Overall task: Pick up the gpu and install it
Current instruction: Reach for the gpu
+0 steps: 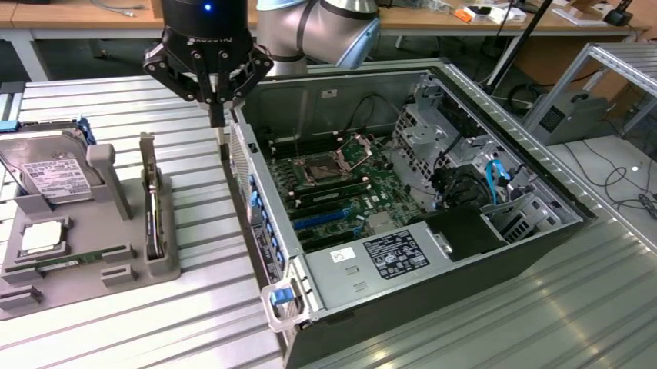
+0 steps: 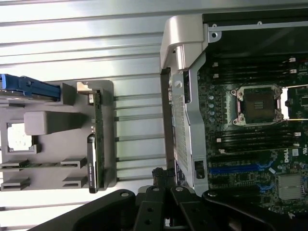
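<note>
The gpu (image 1: pixel 152 201) is a thin dark card with a silvery bracket at one end, standing on edge in a slot of the grey holder tray (image 1: pixel 154 269). The wrist view shows the gpu (image 2: pixel 93 147) in the same slot. My gripper (image 1: pixel 218 117) hangs above the strip of table between the tray and the open computer case (image 1: pixel 308 292), close to the case's rear wall. Its fingers are shut together with nothing between them. The black gripper (image 2: pixel 166 185) hovers beside the case wall, apart from the gpu. Inside the case lies the motherboard with a blue slot (image 1: pixel 326 217).
A silver hard drive (image 1: pixel 46 171) with a white label sits in the tray at the exterior view's left, with a blue part (image 2: pixel 29 86) beside it. The processor socket (image 1: pixel 320 167) and cables (image 1: pixel 493 181) sit inside the case. The table is ribbed metal (image 1: pixel 205 323).
</note>
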You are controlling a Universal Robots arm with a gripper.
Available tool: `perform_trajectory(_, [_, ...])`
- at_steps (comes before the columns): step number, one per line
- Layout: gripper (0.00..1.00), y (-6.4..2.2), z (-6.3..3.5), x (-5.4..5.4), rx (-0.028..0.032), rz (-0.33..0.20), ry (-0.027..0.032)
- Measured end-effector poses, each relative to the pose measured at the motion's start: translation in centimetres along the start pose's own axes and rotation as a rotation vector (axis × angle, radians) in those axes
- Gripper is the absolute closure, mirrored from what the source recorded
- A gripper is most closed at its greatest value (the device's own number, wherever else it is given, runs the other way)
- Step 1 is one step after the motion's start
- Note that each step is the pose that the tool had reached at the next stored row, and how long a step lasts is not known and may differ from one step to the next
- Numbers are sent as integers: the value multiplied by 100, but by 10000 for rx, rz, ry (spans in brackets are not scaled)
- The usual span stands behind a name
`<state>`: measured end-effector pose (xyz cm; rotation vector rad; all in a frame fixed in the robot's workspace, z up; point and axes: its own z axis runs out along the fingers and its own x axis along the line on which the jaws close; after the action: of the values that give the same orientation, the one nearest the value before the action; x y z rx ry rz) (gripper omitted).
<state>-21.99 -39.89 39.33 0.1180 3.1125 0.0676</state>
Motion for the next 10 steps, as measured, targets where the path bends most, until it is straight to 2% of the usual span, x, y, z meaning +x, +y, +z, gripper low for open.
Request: perform_trajectory(10, [89,-1,0,16,0,1,0])
